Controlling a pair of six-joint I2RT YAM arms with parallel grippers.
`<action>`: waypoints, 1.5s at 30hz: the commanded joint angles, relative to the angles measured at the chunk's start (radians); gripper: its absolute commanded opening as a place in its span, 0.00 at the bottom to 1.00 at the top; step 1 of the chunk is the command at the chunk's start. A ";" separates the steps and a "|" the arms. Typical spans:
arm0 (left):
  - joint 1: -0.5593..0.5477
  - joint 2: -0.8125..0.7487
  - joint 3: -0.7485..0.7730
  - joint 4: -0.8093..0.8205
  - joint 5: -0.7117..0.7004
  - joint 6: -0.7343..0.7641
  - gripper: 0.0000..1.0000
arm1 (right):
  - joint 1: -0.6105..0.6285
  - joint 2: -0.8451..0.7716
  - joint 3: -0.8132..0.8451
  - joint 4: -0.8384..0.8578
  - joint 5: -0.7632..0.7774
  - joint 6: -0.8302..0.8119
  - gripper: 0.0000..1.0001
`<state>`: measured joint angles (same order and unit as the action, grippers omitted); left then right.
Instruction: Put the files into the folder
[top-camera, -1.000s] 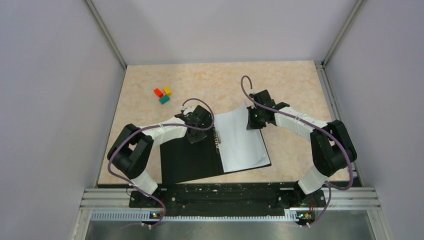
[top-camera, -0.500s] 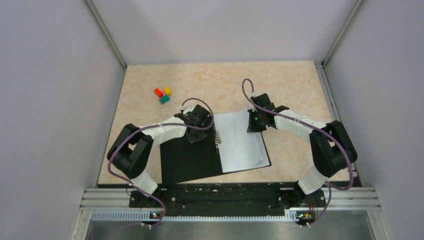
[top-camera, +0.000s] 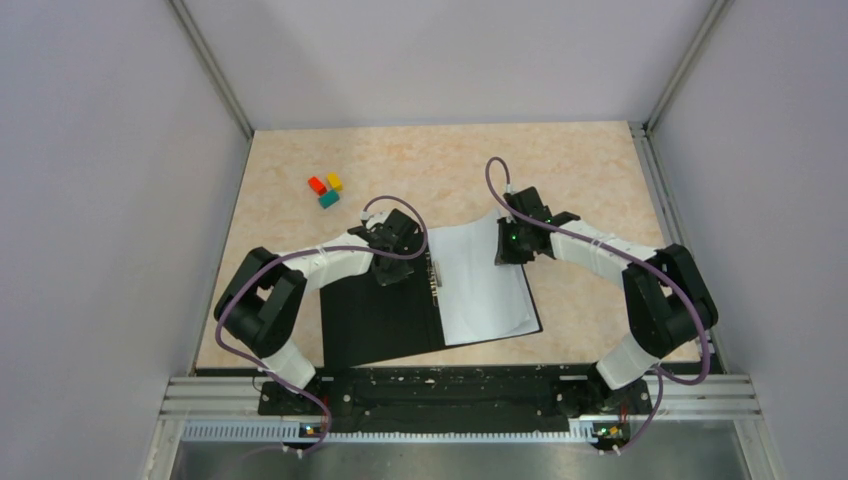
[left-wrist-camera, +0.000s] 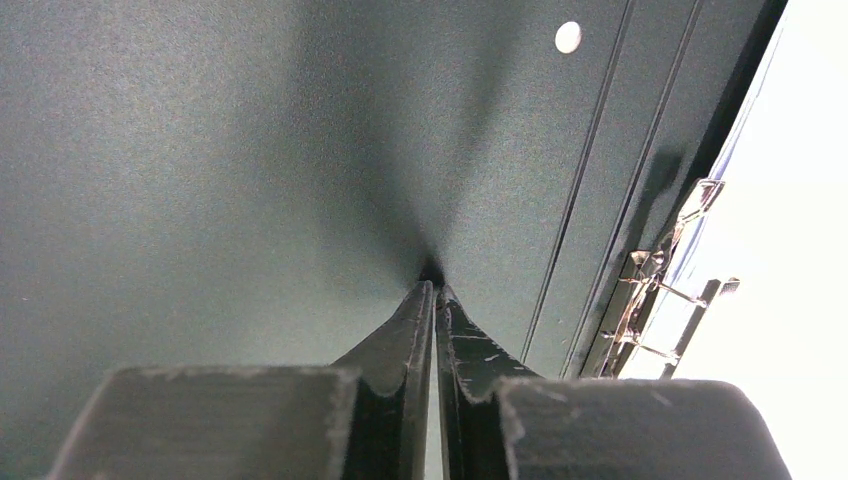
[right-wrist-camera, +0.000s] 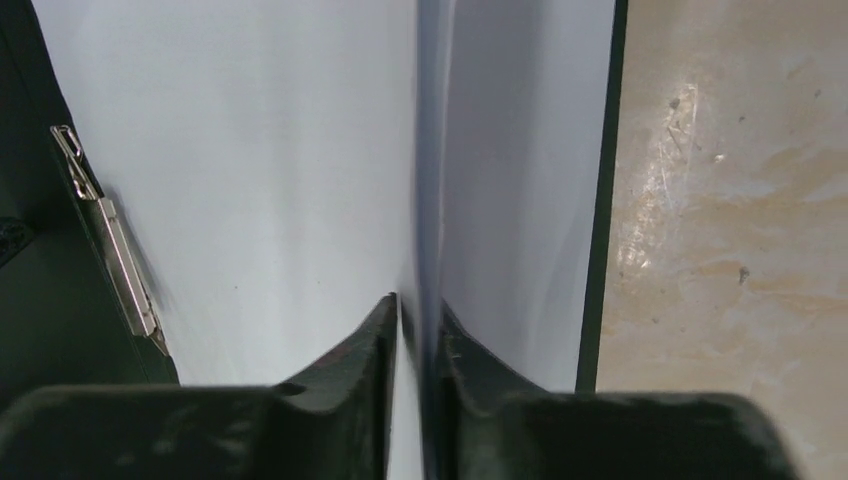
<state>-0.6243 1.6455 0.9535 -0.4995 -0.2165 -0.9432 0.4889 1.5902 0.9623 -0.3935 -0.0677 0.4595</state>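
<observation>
Paper was the weak point: the right gripper (right-wrist-camera: 420, 305) was opening loosely around a raised ridge of the files (right-wrist-camera: 250, 150), whose white sheets lay beneath it and to either side on the right half of the open folder (top-camera: 375, 320), with the spine clip (right-wrist-camera: 110, 250) to its left. The left gripper (left-wrist-camera: 435, 290) was pinched together on nothing, tips pressing the black inside cover. A sideways pull if clamped would likely crease the thin sheet or drag it off onto the table (top-camera: 560, 170).

Showing left arm (top-camera: 335, 262) and right arm (top-camera: 598, 248) in white shells with black joints | trailing looping purple cables (top-camera: 486, 172) | glowing green light (top-camera: 513, 237) at one wrist | ending left gripper (left-wrist-camera: 437, 292), right gripper (right-wrist-camera: 420, 305) in scuffed matte-black fingers (left-wrist-camera: 400, 345)
</observation>
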 joint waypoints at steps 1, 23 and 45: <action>0.004 -0.001 0.023 0.011 0.004 0.005 0.11 | 0.014 -0.063 0.003 -0.028 0.061 -0.004 0.25; 0.006 -0.001 0.079 0.027 0.097 0.062 0.09 | -0.008 -0.073 -0.018 -0.024 0.186 -0.043 0.80; -0.004 0.143 0.173 0.060 0.186 0.107 0.04 | -0.093 0.003 -0.057 0.206 0.023 -0.034 0.90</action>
<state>-0.6235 1.7626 1.0779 -0.4568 -0.0406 -0.8612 0.3981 1.5738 0.9012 -0.2436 -0.0120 0.4202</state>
